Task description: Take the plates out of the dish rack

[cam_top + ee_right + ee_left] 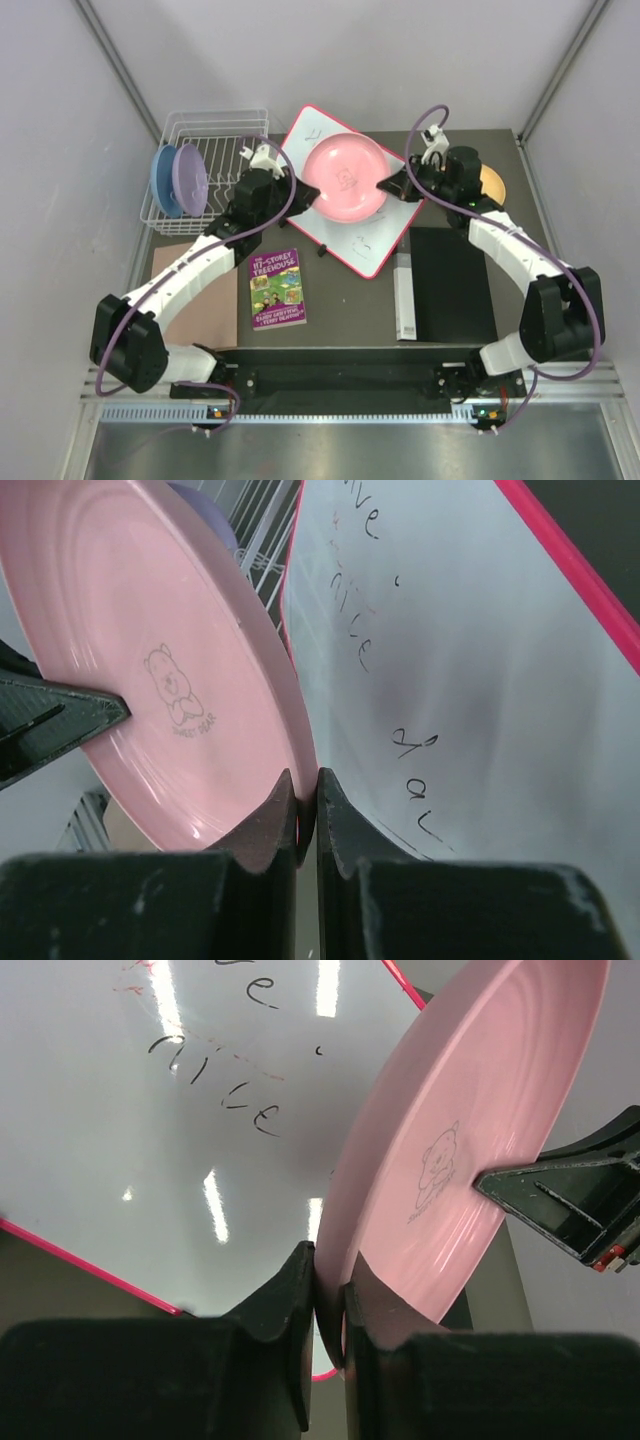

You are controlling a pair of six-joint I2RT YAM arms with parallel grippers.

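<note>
Over the whiteboard: pink plate (345,177) hangs between both grippers with its face up to the top camera; it is well clear of the board.
Pink plate detail: round, with a small bear print (437,1165) on the face; out of the rack.
Left gripper (304,192): opening around the plate's left rim. The left wrist view shows both fingertips parting around the rim edge, one on each side (328,1280).
Right gripper (392,186): closed on the opposite, right rim. The right wrist view shows the fingers tight on the edge (305,800).
Cross views: each wrist camera shows the other gripper's black finger at the far rim.
Whiteboard (365,245): red frame, lying flat and turned like a diamond at table centre, with handwriting on it; just right of the rack.
Dish rack (215,125): white wire, at the far left corner of the table (330,335).
Blue plate (160,183): on edge at the rack's left end.
Lavender plate (190,180): on edge just right of the blue one, overlapping it in the top view.
Yellow-orange plate (492,183): on the table at far right, outside the rack, partly hidden behind the right wrist.
Book (277,288): flat on the table near the front, with a purple and green cover, between the two arms.
Black box (450,285): flat, right of the book, under the right arm's forearm.
</note>
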